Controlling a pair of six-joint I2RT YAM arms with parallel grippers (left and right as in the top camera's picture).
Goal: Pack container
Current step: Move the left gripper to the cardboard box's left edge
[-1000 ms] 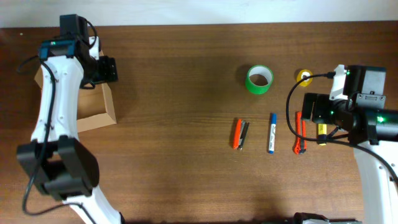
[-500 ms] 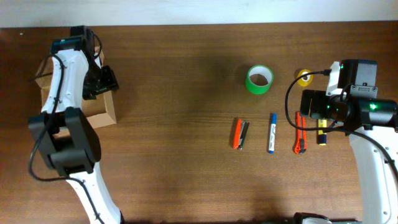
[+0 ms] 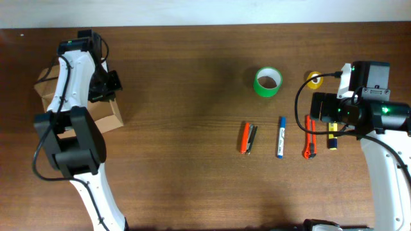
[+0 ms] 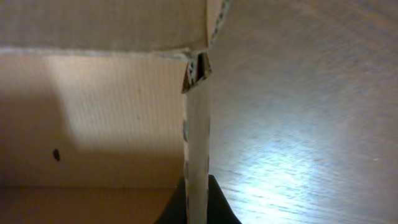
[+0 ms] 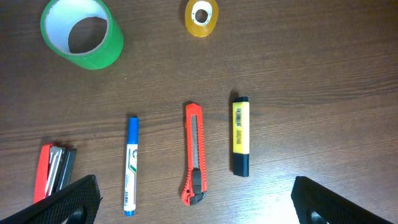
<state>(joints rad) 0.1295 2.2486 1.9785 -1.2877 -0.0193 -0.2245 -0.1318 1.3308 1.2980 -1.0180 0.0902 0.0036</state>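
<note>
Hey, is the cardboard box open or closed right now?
Open. The left wrist view looks straight at the inner walls of the container, and one wall's exposed edge sits in the left tool.

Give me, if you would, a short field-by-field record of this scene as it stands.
container: open cardboard box at the left end of the table
left gripper: jaws closed on the container's wall
right gripper: jaws open, over the orange box cutter and yellow highlighter
also loose: green tape roll, yellow tape roll, orange stapler, blue marker
packed: nothing seen inside
</note>
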